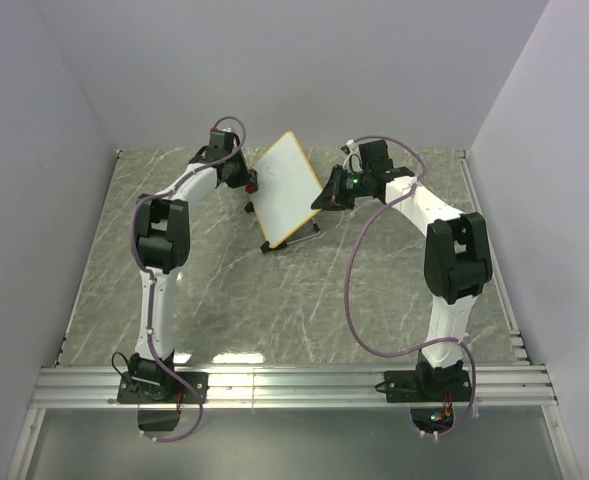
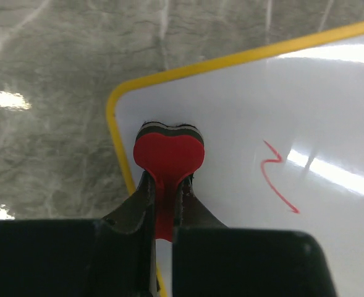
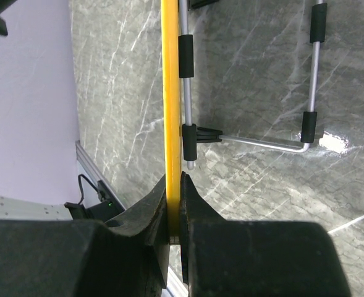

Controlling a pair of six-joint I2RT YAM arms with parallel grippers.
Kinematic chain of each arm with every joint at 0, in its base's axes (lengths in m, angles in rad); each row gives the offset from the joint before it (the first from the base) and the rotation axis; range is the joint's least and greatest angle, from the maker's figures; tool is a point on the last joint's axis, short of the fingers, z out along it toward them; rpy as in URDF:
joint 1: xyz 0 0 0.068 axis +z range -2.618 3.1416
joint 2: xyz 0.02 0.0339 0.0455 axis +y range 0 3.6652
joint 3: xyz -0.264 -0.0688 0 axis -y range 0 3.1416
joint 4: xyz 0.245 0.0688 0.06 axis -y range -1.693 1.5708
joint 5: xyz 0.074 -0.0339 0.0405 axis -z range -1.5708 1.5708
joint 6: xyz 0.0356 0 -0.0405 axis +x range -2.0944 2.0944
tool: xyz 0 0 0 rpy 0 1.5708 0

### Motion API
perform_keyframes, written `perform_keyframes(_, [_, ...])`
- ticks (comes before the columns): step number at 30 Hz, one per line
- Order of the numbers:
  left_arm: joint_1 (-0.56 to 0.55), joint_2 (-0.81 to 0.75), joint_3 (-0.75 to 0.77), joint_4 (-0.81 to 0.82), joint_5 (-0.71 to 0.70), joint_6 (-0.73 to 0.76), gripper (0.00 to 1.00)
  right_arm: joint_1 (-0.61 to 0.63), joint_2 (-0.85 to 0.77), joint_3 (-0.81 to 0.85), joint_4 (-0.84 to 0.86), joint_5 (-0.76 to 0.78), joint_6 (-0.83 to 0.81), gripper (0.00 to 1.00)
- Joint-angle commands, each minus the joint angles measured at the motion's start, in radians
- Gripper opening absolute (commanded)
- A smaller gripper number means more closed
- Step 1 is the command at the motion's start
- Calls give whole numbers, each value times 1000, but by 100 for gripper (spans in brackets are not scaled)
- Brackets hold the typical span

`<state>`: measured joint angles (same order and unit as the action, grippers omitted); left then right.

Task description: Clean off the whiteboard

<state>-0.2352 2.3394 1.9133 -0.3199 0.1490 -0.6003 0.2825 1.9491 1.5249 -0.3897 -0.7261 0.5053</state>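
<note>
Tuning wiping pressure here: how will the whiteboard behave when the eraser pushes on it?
Probably stiff: the whiteboard looks like a rigid framed panel. Alone it would likely tip or skid, propped tilted on a thin wire stand. The right hand pinching its yellow edge should steady it.

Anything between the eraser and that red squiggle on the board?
Only bare whiteboard, shown in the left wrist view: clean white surface separates the eraser, held in the left gripper, from the red squiggle.

White arms [image 1: 154, 305], black joints [image 1: 162, 232] — purple cables [image 1: 350, 290].
</note>
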Motion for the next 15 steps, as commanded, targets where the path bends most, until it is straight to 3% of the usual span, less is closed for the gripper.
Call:
perform_keyframes(1, [-26, 112, 45, -151, 22, 65, 0, 27, 8, 8, -69, 7, -51, 0])
perform_keyframes(11, [-88, 123, 208, -169, 317, 215, 0, 26, 14, 15, -75, 8, -53, 0])
perform_keyframes(15, [-139, 87, 204, -194, 337, 261, 0, 27, 20, 17, -74, 7, -51, 0])
